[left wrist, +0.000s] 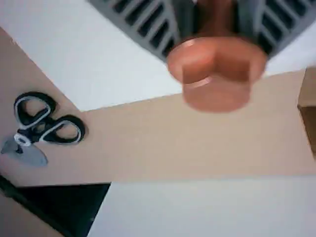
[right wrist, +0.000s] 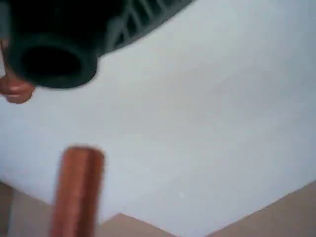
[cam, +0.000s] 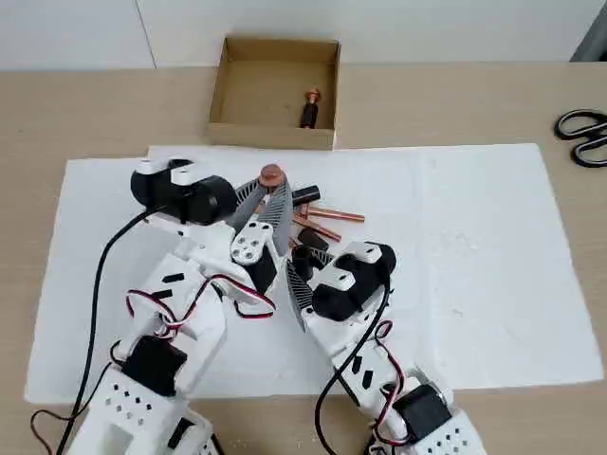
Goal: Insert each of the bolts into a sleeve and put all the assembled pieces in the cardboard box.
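My left gripper [cam: 268, 194] is shut on a copper bolt [cam: 271, 175], whose hexagonal head [left wrist: 215, 74] points toward the cardboard box [cam: 228, 100]. My right gripper [cam: 303, 258] sits just beside it, shut on a black sleeve [cam: 309, 241]; the sleeve's open bore [right wrist: 49, 60] shows in the right wrist view. Two loose copper bolts [cam: 334, 215] and two more black sleeves [cam: 305, 194] lie on the white sheet between the grippers and the box. A bolt shaft [right wrist: 77, 190] stands out in the right wrist view. One assembled piece [cam: 310, 107] lies in the box.
The white sheet [cam: 493, 256] covers the wooden table, with free room to the right of the arms. Black-handled scissors [cam: 583, 133] lie at the far right edge; they are also the scissors [left wrist: 42, 129] in the left wrist view.
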